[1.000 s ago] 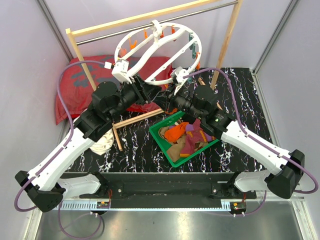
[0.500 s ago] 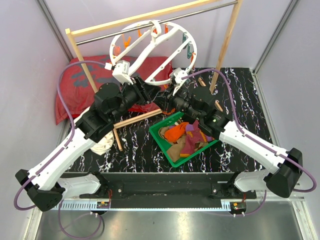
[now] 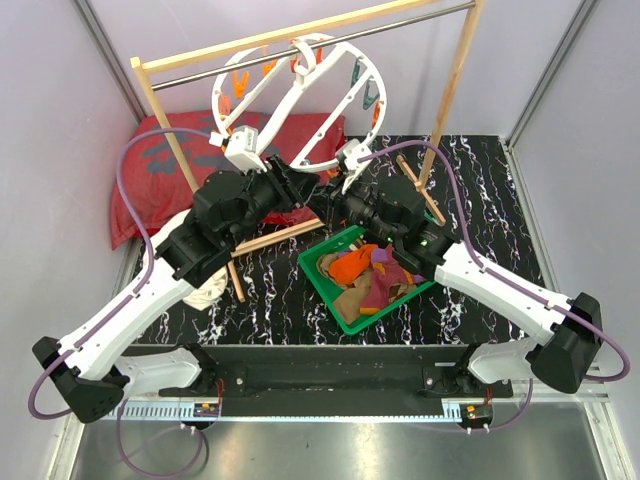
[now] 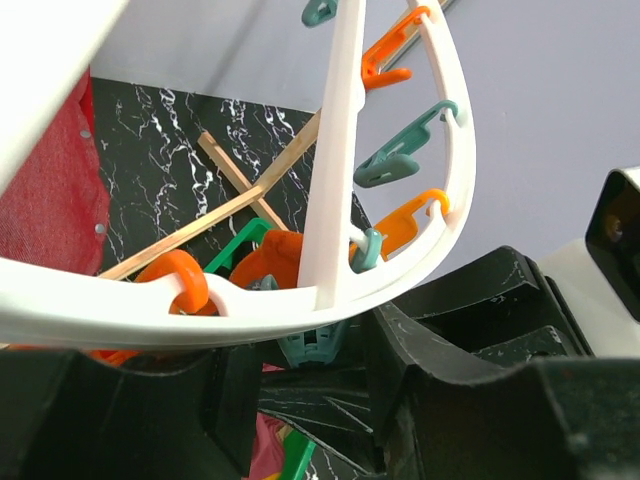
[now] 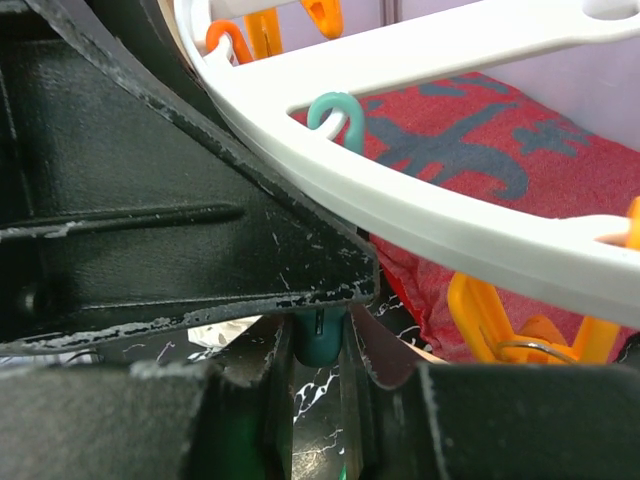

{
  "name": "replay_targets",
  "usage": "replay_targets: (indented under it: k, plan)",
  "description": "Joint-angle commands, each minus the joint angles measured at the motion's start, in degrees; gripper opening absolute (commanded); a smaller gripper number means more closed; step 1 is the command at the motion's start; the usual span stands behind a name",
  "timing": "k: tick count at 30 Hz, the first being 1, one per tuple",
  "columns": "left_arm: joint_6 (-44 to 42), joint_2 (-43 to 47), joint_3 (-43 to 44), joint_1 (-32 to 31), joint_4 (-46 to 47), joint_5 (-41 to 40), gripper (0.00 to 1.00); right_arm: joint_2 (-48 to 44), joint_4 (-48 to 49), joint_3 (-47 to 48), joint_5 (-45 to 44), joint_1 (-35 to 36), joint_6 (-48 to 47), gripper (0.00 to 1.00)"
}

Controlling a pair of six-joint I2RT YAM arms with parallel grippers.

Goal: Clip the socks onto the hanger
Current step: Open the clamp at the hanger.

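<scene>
The white ring hanger (image 3: 285, 100) is tilted up just under the rack's metal bar. Both grippers are at its lower rim. My left gripper (image 3: 296, 183) is closing at the rim (image 4: 250, 320), with a teal clip (image 4: 315, 345) hanging between its fingers. My right gripper (image 3: 338, 200) is shut on a teal clip (image 5: 320, 340) under the rim (image 5: 450, 230). Orange and teal clips hang along the ring. The socks (image 3: 365, 275), orange, purple and tan, lie heaped in a green bin (image 3: 320, 275) below the right arm.
A wooden-post rack with a metal bar (image 3: 200, 72) spans the back; its right post (image 3: 455, 70) stands by the right gripper and a foot bar (image 3: 280, 237) lies on the table. A red cushion (image 3: 150, 170) is at back left, a white cloth (image 3: 205, 285) under the left arm.
Both grippers have moved down a little with the hanger. The ring has tipped more upright, its top now at the metal bar.
</scene>
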State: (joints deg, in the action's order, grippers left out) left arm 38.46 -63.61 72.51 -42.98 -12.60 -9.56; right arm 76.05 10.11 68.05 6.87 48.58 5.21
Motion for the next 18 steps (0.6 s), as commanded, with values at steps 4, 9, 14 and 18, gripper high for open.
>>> replay_targets:
  k: [4,9,14,18]
  plan:
    - [4.2,3.2,-1.0,0.2,9.0,-5.5,0.42,0.9,-1.1,-2.3,-0.5,1.3,-0.6,0.0]
    - [3.9,3.8,-1.4,0.2,9.1,-6.1,0.32,0.9,-1.1,-2.5,-1.2,1.3,-0.6,0.01]
    - [2.8,3.6,-1.3,0.2,8.9,-5.4,0.17,0.1,-1.5,-2.8,-1.6,1.3,0.6,0.16]
    - [0.9,3.4,-1.6,0.2,9.1,-4.5,0.04,-1.3,-2.6,-3.6,-2.7,1.3,2.2,0.37]
